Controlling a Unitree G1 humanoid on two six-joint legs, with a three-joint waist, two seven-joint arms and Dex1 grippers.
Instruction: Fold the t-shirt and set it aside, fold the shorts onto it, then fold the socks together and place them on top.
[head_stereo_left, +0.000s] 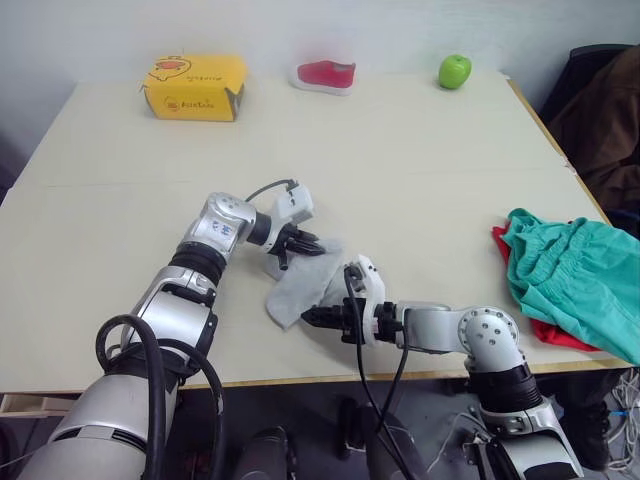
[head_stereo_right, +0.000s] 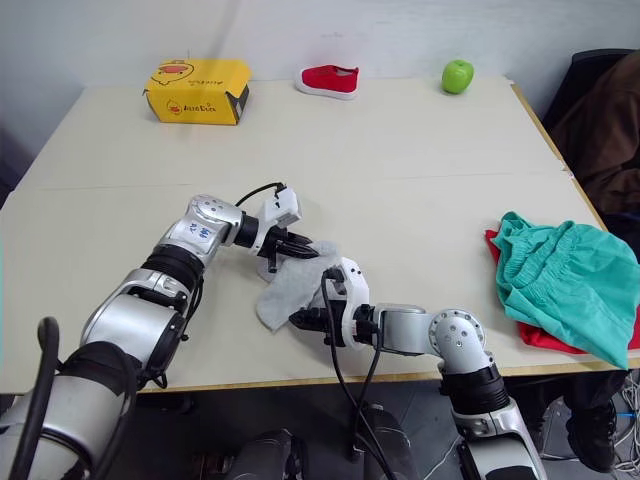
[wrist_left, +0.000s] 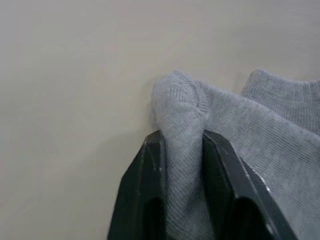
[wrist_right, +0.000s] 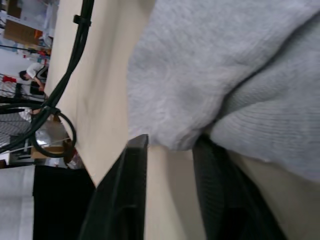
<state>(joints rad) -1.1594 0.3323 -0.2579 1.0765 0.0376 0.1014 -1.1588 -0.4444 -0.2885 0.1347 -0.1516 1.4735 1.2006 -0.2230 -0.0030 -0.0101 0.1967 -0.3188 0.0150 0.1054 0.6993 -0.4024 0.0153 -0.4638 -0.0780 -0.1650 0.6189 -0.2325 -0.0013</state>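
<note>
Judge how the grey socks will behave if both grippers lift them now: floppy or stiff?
Probably floppy: the socks lie crumpled and bunch into a fold between the left gripper's fingers. Likely light, as thin knit. The right gripper meets only an edge, so the middle would probably sag.

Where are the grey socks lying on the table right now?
In the head views, the socks lie near the table's front edge, about midway across, between the left gripper and right gripper, well left of the shorts.
</note>
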